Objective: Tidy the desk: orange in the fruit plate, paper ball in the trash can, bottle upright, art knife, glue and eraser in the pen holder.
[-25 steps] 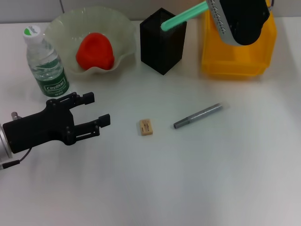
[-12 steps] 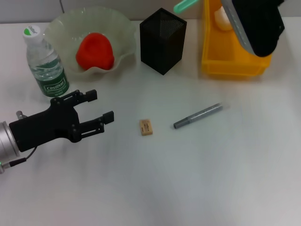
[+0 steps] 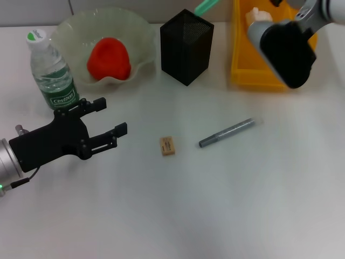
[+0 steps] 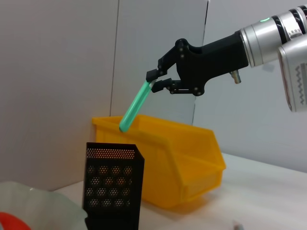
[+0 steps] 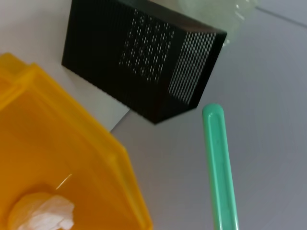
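A white table (image 3: 226, 205) carries everything. A grey wall (image 4: 57, 72) rises at its 12 o'clock edge, with a vertical panel seam (image 4: 114, 57) running down it.

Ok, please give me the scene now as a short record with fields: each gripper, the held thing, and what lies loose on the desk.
right gripper: above the yellow bin, shut on the green art knife
left gripper: open, low over the desk, near the bottle
bottle: upright
orange: in the fruit plate
paper ball: in the yellow bin
loose on desk: eraser, grey glue stick
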Action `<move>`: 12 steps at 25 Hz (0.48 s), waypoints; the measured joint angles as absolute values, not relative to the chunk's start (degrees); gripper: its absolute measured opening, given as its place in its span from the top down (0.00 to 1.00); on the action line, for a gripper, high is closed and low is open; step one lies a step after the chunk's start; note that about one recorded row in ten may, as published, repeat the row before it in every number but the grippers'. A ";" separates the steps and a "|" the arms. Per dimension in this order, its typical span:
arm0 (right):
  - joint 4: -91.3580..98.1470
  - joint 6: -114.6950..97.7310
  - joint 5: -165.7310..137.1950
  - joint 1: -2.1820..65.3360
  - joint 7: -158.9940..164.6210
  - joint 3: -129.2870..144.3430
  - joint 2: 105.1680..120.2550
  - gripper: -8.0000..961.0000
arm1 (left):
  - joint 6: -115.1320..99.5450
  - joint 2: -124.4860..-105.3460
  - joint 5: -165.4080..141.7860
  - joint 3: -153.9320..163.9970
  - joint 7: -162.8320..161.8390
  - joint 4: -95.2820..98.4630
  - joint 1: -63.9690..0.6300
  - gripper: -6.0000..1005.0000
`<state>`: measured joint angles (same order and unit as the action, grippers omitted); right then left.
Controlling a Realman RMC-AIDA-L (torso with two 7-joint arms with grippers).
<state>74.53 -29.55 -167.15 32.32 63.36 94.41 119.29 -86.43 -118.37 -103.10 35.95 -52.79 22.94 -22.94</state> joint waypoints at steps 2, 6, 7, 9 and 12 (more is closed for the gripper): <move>73.07 -26.03 -167.15 31.90 61.80 97.06 119.37 0.82 | -86.12 -118.32 -103.09 35.95 -52.65 22.94 -22.93 0.20; 72.17 -22.66 -167.15 30.83 59.19 99.13 119.50 0.82 | -85.84 -118.27 -103.08 36.01 -50.98 22.94 -22.82 0.20; 70.73 -19.26 -167.16 30.37 57.23 99.94 119.56 0.82 | -85.84 -118.27 -103.08 36.01 -50.98 22.94 -22.82 0.20; 68.38 -15.57 -167.17 30.31 55.60 100.28 119.57 0.82 | -85.72 -118.30 -103.08 35.97 -49.96 22.94 -22.72 0.20; 65.40 -11.13 -167.17 30.38 54.60 101.15 119.58 0.82 | -85.68 -118.30 -103.08 35.96 -49.87 22.94 -22.71 0.20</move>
